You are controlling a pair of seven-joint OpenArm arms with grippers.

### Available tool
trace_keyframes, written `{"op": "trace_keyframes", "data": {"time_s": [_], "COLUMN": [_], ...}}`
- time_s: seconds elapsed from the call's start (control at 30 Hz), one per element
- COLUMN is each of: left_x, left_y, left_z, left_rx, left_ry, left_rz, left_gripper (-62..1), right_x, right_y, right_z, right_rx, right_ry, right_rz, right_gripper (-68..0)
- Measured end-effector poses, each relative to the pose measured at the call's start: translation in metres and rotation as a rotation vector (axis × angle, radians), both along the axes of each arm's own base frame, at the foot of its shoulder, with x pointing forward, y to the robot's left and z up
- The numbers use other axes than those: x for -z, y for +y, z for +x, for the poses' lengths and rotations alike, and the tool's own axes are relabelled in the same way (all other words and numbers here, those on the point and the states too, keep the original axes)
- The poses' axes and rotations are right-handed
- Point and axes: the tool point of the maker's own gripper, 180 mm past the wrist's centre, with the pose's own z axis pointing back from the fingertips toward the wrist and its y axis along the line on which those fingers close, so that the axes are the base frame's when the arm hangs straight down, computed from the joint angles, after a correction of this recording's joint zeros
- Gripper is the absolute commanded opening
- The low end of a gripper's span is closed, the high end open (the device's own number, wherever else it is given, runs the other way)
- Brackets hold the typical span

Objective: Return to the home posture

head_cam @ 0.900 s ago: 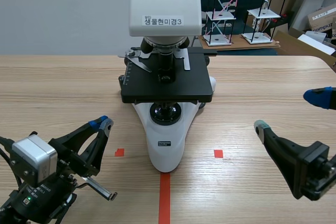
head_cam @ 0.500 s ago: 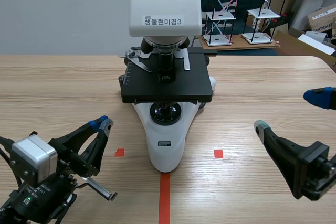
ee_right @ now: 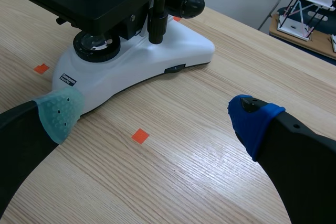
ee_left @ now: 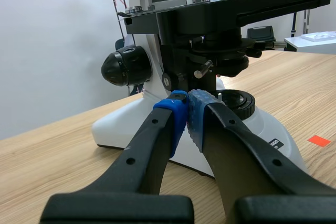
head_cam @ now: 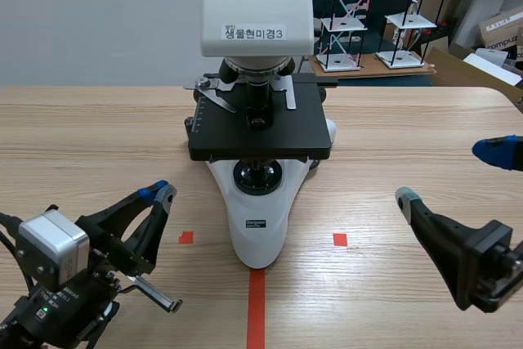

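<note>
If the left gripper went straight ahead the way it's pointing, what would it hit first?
Probably the white and black microscope, low down on its body, just ahead of the shut left gripper.

Lab, prob. teaching: microscope (head_cam: 260,120) on wood table (head_cam: 98,136), rod-frame models (head_cam: 347,14) & cardboard boxes (head_cam: 502,26) at back

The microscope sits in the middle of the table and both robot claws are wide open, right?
Not quite. The left gripper is shut, with nothing held in it, as the left wrist view shows. Only the right gripper is wide open. The microscope does sit in the middle of the table.
</note>
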Motion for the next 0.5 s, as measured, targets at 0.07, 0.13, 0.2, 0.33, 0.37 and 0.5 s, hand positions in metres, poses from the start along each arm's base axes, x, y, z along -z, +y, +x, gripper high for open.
{"op": "trace_keyframes", "data": {"time_s": [0.07,0.13,0.2,0.33,0.37,0.5], "left_x": [0.000,0.000,-0.002,-0.009,-0.008,-0.004], "left_y": [0.000,0.000,0.000,0.005,0.007,0.016], "left_z": [0.000,0.000,-0.001,-0.015,-0.021,-0.045], "left_rx": [0.000,0.000,0.002,0.022,0.028,0.035], "left_ry": [0.000,0.000,-0.009,-0.047,-0.036,0.037], "left_rz": [0.000,0.000,-0.005,-0.015,-0.004,0.035], "left_gripper": [-59.2,-59.2,-55.8,-32.0,-27.2,-19.6], "right_x": [0.000,0.000,0.000,0.000,0.000,0.000], "right_y": [0.000,0.000,0.000,0.000,0.000,0.000], "right_z": [0.000,0.000,0.000,0.000,0.000,0.000], "right_rx": [0.000,0.000,0.000,0.000,0.000,0.000], "right_ry": [0.000,0.000,0.000,0.000,0.000,0.001], "right_rz": [0.000,0.000,0.000,0.000,0.000,0.000], "right_gripper": [-7.1,-7.1,-7.1,-7.1,-7.1,-7.1]}}
